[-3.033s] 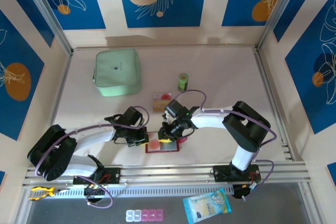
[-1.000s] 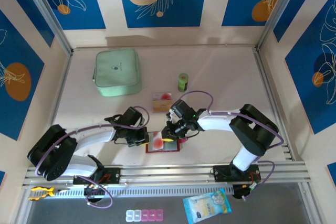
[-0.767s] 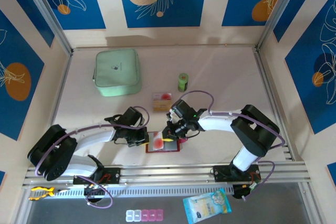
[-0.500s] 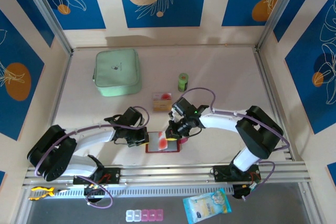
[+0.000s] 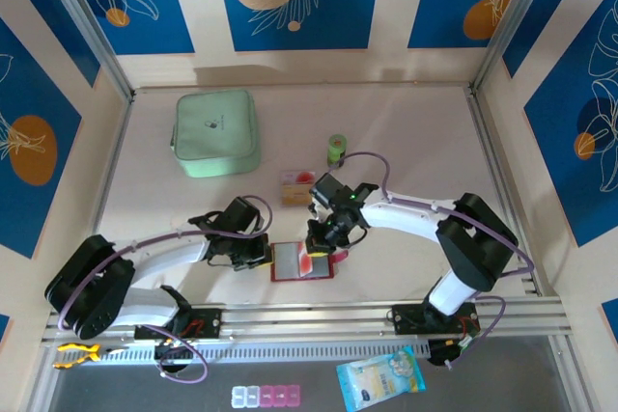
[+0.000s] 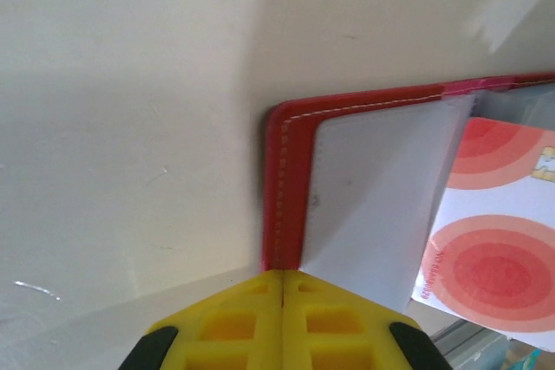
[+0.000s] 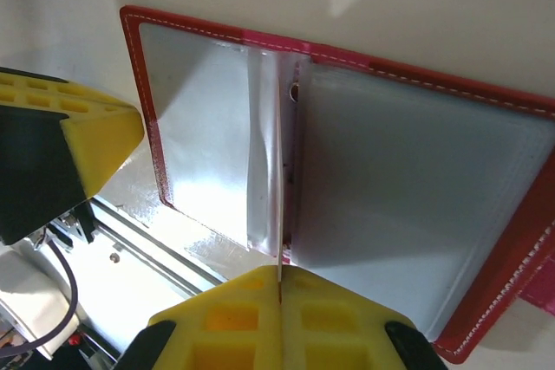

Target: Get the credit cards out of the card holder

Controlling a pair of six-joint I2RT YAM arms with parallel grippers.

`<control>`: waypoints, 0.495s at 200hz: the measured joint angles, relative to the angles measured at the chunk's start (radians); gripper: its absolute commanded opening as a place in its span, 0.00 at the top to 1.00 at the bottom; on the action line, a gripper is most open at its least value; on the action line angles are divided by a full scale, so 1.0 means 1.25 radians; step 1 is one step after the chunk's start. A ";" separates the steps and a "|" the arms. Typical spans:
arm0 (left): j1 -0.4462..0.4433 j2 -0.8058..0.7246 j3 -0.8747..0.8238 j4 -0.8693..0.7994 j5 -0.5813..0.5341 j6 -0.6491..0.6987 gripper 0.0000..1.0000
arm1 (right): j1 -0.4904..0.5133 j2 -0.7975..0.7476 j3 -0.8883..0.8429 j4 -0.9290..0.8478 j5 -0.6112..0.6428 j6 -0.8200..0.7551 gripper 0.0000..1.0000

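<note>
A thin, likely stiff and slick red-patterned credit card (image 6: 494, 240) stood clamped by its edge in the right claw (image 7: 280, 282) above the open card holder (image 5: 288, 261) at the front of the table (image 5: 406, 142); the left claw (image 6: 283, 276), closed, touched the holder's left edge.

left claw (image 6: 282, 276), right claw (image 7: 279, 282) pinched shut

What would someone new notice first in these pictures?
The open red card holder sits front centre, both pincers shut at it: the left pincer at its left edge, the right pincer pinching a white, red-circled credit card. Farther back left lies a mint-green case.
</note>
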 measured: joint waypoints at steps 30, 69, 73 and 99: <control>0.000 -0.010 0.000 0.009 0.006 -0.008 0.96 | 0.022 0.022 0.027 -0.013 0.016 0.007 0.88; 0.000 -0.011 0.000 0.022 0.014 -0.016 0.96 | 0.036 0.032 0.039 -0.019 0.030 0.022 0.86; 0.000 -0.011 0.000 0.024 0.015 -0.016 0.96 | 0.037 0.032 0.039 -0.019 0.032 0.023 0.86; 0.000 -0.009 0.000 0.030 0.022 -0.016 0.96 | 0.038 0.032 0.039 -0.019 0.036 0.037 0.89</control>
